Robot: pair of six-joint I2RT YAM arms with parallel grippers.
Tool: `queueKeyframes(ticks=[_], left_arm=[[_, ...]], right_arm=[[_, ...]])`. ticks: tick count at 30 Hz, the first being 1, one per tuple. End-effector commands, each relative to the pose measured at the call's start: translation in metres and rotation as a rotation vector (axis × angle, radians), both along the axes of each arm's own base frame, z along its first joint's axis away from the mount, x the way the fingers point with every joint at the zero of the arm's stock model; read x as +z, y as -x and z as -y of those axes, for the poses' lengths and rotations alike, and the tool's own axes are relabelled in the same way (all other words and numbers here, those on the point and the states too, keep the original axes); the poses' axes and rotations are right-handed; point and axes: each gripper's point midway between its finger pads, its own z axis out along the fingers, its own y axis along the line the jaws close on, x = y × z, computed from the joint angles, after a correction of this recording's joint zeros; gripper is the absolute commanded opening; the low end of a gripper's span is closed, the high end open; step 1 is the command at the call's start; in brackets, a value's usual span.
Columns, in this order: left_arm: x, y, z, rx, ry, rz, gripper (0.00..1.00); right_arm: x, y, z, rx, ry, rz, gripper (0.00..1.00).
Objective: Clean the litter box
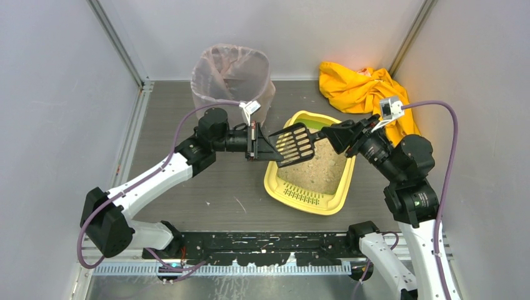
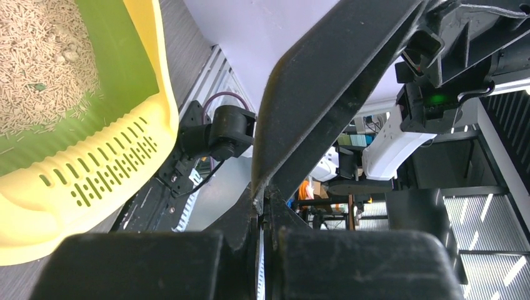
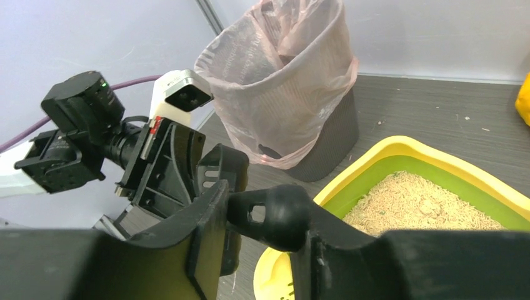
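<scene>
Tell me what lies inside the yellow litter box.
Beige pellet litter covers the floor of the litter box. The black slotted scoop hangs over its left side and hides the litter beneath it. Anything buried in the litter cannot be seen.

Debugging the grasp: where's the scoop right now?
Top view, centre: the scoop hangs over the far left part of the litter box, between the left gripper and the right gripper.
</scene>
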Motion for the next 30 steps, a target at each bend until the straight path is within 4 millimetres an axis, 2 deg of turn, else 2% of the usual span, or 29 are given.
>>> queueKeyframes(ticks=[1, 4, 5, 8, 9, 10, 12, 13, 14, 17, 19, 20, 24, 30], left_arm=[[0.051, 0.006, -0.004, -0.019, 0.111, 0.123, 0.00], [0.051, 0.006, -0.004, -0.016, 0.107, 0.124, 0.00], [0.050, 0.006, -0.004, -0.014, 0.104, 0.124, 0.00], [0.046, 0.002, -0.005, -0.001, 0.092, 0.122, 0.00], [0.043, 0.001, -0.005, 0.009, 0.083, 0.125, 0.03], [0.040, -0.002, -0.007, 0.026, 0.068, 0.126, 0.11], [0.031, -0.010, -0.011, 0.076, 0.010, 0.157, 0.36], [0.022, -0.015, -0.017, 0.121, -0.057, 0.174, 0.46], [0.004, -0.019, -0.027, 0.165, -0.162, 0.173, 0.56], [-0.021, -0.035, -0.057, 0.295, -0.352, 0.259, 0.75], [-0.033, -0.039, -0.073, 0.339, -0.436, 0.295, 0.93], [-0.038, -0.040, -0.080, 0.354, -0.469, 0.314, 0.99], [-0.055, -0.045, -0.103, 0.429, -0.563, 0.343, 1.00], [-0.077, -0.067, -0.114, 0.484, -0.569, 0.266, 1.00]], right_arm=[[0.010, 0.002, 0.003, -0.010, 0.016, 0.043, 0.32], [0.009, 0.000, 0.004, -0.019, 0.013, 0.032, 0.04], [0.009, 0.000, 0.005, -0.024, 0.012, 0.031, 0.01], [0.009, -0.003, 0.008, -0.047, 0.009, 0.025, 0.01], [0.009, -0.006, 0.010, -0.068, 0.005, 0.020, 0.01], [0.008, -0.009, 0.014, -0.095, 0.003, 0.011, 0.01], [0.005, -0.018, 0.024, -0.165, -0.002, -0.005, 0.01], [0.005, -0.022, 0.028, -0.200, -0.008, -0.014, 0.01], [0.004, -0.026, 0.033, -0.233, -0.017, -0.024, 0.01], [0.002, -0.037, 0.040, -0.290, -0.030, -0.057, 0.01], [0.000, -0.046, 0.045, -0.338, -0.045, -0.078, 0.01], [-0.001, -0.050, 0.049, -0.366, -0.053, -0.090, 0.01], [-0.010, -0.067, 0.068, -0.501, -0.073, -0.130, 0.01], [-0.046, -0.086, 0.069, -0.532, -0.033, -0.207, 0.01]])
